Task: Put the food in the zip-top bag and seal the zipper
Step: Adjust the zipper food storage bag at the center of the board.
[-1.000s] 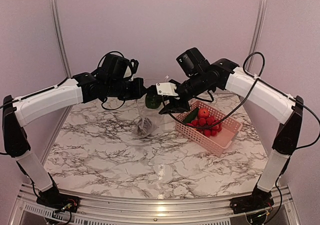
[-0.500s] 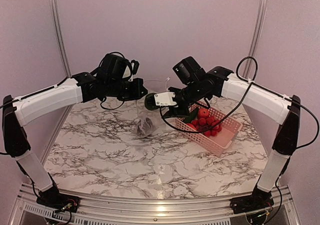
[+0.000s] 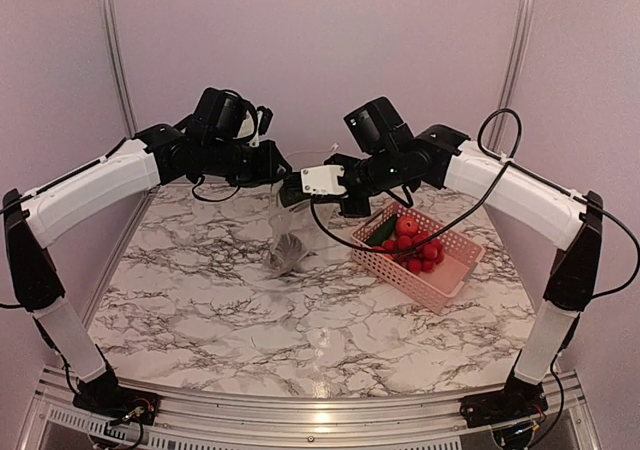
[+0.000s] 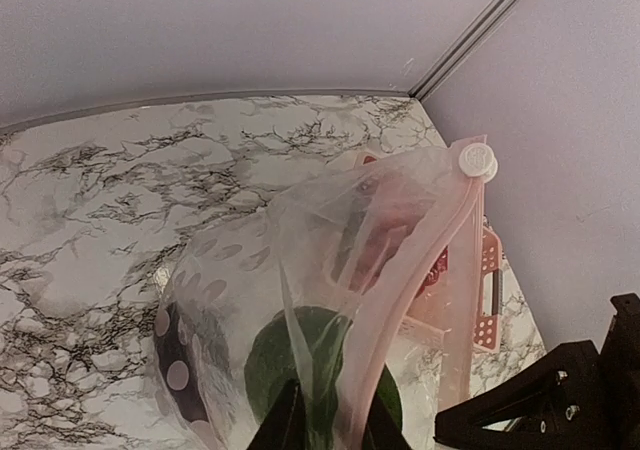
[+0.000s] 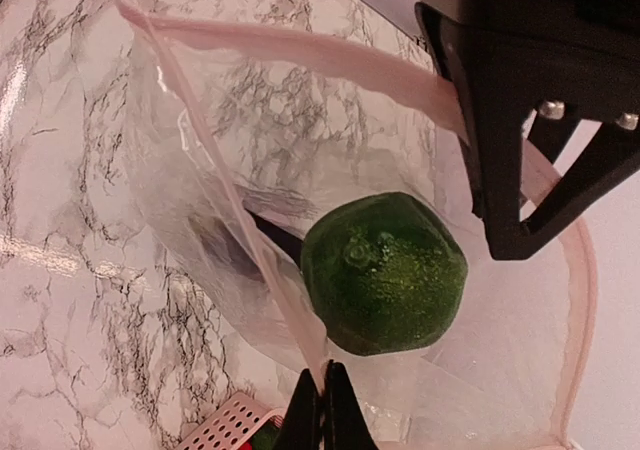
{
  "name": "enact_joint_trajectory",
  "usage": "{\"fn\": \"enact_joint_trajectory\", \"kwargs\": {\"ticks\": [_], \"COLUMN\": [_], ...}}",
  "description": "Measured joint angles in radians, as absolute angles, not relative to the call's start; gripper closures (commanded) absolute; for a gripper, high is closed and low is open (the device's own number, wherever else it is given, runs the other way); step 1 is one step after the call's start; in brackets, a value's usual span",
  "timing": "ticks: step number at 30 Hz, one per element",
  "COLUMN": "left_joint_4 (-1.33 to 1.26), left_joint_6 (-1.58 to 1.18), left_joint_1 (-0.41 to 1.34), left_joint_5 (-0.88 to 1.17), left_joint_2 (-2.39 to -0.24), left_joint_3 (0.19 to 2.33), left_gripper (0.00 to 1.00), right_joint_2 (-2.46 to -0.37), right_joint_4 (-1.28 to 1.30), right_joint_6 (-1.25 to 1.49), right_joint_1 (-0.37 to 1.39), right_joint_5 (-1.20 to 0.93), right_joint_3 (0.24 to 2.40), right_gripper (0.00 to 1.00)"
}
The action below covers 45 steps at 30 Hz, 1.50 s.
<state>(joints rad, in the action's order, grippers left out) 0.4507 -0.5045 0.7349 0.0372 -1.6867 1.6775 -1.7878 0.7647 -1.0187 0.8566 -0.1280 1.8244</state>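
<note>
The table [image 3: 200, 300] is white marble veined black. The zip-top bag [image 5: 230, 140] is clear, its zipper [image 5: 300, 55] pale pink; inside, a speckled round green piece [image 5: 385, 270] and a dark purple eggplant [image 4: 172, 352]. At its 3 o'clock, the perforated pink basket [image 3: 445, 275] holds red balls [image 3: 410, 245].

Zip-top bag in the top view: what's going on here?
Both arms have the zip-top bag upright between them. The left pincer is closing and the right pincer is shut on the film at its mouth, and the zipper is open. A round green piece and the dark eggplant are inside. The red fruits, the red ball cluster and the cucumber lie in the pink basket, so filling is not finished.
</note>
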Motion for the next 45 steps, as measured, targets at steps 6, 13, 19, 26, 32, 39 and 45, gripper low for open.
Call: {"fn": "enact_joint_trajectory", "kwargs": {"ticks": [6, 13, 19, 26, 32, 39, 45], "left_joint_4": [0.536, 0.65, 0.742, 0.772, 0.783, 0.782, 0.77], "left_joint_6": [-0.486, -0.467, -0.39, -0.322, -0.302, -0.302, -0.302], "left_joint_1": [0.721, 0.721, 0.706, 0.698, 0.698, 0.698, 0.698], "left_joint_5": [0.053, 0.028, -0.062, -0.096, -0.117, -0.125, -0.141], "left_joint_2": [-1.707, -1.759, -1.822, -1.827, -1.837, -1.837, -1.837], "left_joint_3": [1.739, 1.816, 2.062, 2.116, 2.075, 1.994, 1.971], "left_gripper": [1.0, 1.0, 1.0, 1.0, 1.0, 1.0, 1.0], "right_joint_2": [-1.775, -1.775, -1.776, -1.769, -1.768, -1.72, -1.698], "right_joint_4": [0.789, 0.854, 0.926, 0.949, 0.96, 0.923, 0.866], "right_joint_6": [-1.019, -1.02, -1.024, -0.994, -0.911, -0.777, -0.659], "right_joint_1": [0.857, 0.857, 0.857, 0.855, 0.777, 0.488, 0.262], "right_joint_5": [-0.134, -0.165, -0.229, -0.288, -0.432, -0.64, -0.736], "right_joint_3": [1.851, 1.892, 2.053, 2.069, 2.064, 1.975, 1.819], "right_gripper": [1.0, 1.0, 0.97, 0.6, 0.54, 0.56, 0.58]}}
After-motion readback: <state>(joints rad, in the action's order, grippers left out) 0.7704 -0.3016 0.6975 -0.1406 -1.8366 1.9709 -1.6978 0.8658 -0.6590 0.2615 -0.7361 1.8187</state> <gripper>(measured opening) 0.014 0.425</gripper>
